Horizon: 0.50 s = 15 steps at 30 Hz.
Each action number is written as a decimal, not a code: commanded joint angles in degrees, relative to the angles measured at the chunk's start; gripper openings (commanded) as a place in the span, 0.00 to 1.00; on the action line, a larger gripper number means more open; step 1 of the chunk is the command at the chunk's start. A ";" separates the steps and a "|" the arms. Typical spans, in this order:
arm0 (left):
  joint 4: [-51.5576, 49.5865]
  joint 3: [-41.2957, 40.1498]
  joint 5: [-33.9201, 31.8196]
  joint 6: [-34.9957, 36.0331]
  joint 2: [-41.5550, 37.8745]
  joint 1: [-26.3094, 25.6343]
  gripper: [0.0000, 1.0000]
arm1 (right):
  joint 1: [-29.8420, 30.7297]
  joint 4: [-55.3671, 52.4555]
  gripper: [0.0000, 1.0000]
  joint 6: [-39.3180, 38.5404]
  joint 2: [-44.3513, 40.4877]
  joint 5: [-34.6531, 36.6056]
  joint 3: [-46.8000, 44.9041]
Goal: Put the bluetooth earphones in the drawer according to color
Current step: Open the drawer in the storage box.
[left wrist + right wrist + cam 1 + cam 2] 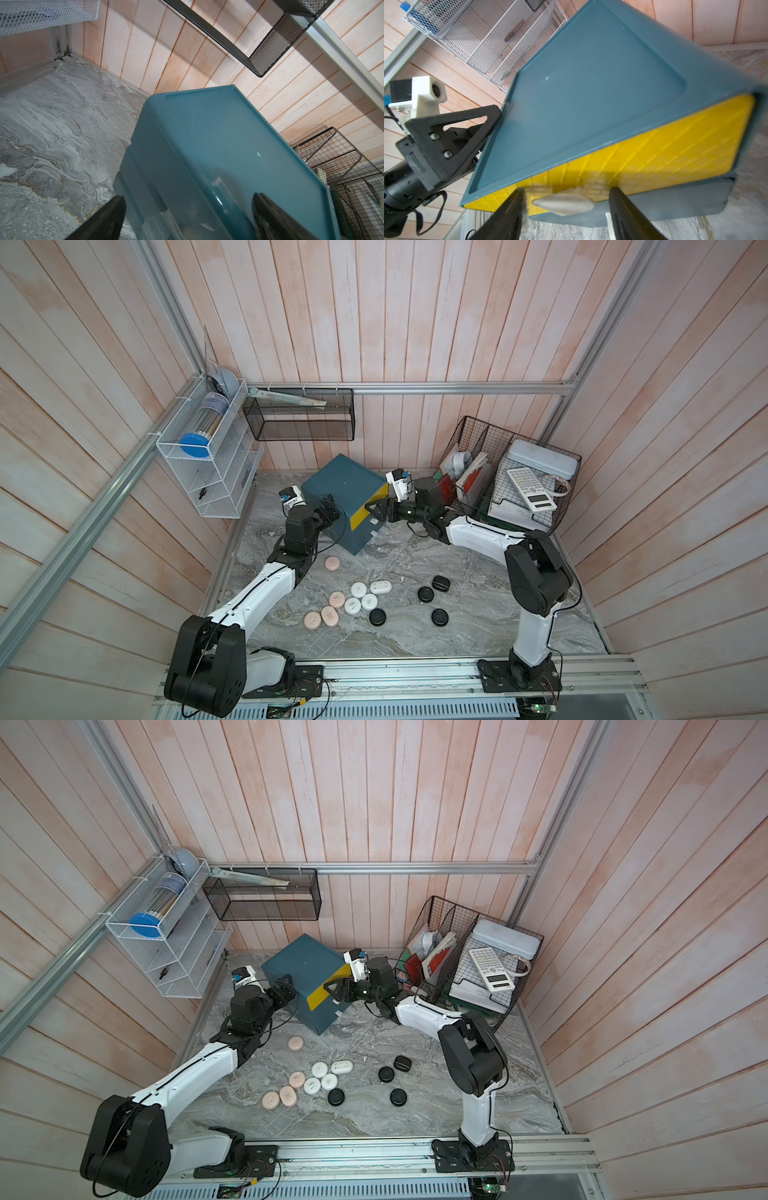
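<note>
You're in a robot lab cell dressed up as an office desk: aluminium framing [457, 388] holds plank wall panels [415, 315] around a marble-look tabletop [478, 639], with a wire file basket [478, 439], a calculator [531, 489] and a white mesh rack [224, 506].

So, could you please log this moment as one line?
yellow top drawer: shut | left jaws: open, straddling dark teal plastic cabinet edge | right jaws: open around white tab handle | twelve pebble-like earphone cases: on marble table
</note>
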 commanded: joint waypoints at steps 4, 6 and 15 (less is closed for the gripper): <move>-9.02 -1.32 0.21 2.54 2.16 -0.01 1.00 | 0.63 3.32 0.63 0.66 1.91 -2.91 2.02; -9.03 -1.32 0.21 2.49 2.15 -0.01 1.00 | 0.65 3.56 0.61 0.81 2.10 -2.82 2.12; -8.98 -1.36 0.14 2.48 2.33 -0.02 1.00 | -0.16 3.54 0.51 1.75 1.52 -1.43 0.80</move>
